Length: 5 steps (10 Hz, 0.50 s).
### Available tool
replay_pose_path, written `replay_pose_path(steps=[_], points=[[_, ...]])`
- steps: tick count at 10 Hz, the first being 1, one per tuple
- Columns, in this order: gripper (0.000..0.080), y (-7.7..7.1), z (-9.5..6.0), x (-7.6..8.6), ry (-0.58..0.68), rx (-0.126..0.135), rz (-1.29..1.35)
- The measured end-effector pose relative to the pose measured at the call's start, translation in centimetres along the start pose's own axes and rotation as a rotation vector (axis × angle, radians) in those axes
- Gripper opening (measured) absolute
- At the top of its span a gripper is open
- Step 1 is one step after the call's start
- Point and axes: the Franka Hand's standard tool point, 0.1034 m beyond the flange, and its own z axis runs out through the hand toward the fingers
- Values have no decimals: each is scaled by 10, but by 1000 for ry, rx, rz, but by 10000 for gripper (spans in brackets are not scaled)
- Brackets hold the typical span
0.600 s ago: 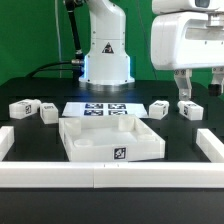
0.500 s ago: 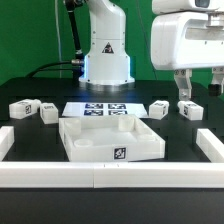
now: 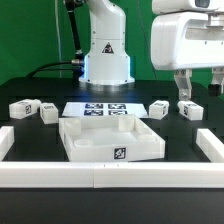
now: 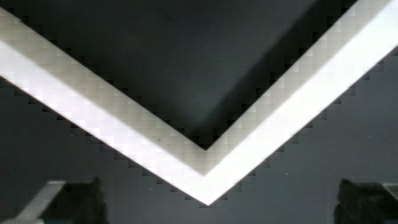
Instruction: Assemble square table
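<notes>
**White plastic top in front of marker board; pincer wide, empty**

White plastic square table top [image 3: 110,141] sits rim-up on the dark table [image 3: 30,128], just in front of the marker board [image 3: 103,109] on the camera side, close to it but whether touching can't tell. Black-white tag [image 3: 118,153] on the top's near wall.

Four legs lie loose, all apart from the top:
- far-left leg [image 3: 22,107] and inner-left leg [image 3: 48,113], to the exterior view's left of the board
- inner-right leg [image 3: 158,108] and far-right leg [image 3: 190,109], to the exterior view's right of the board

Border rails [image 3: 110,177] run further out from the board than the top, along front and both sides. In the wrist view two rails meet in a corner [image 4: 199,170].

Robot base [image 3: 105,50] stands behind the board.

Gripper [image 3: 200,88] hangs up off the table, to the exterior view's right of the board, approx over the right-hand legs. Wrist view: fingers [image 4: 63,203] spread wide, nothing btw them, no contact w/ any part.
</notes>
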Motion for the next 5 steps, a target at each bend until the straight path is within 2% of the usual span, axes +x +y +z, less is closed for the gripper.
replay_pose_path(steps=[2, 3, 5], points=[[650, 6, -7, -7, 1, -6, -91], [650, 1, -10, -21, -5, -7, -140], [650, -10, -9, -65, -9, -10, -321]])
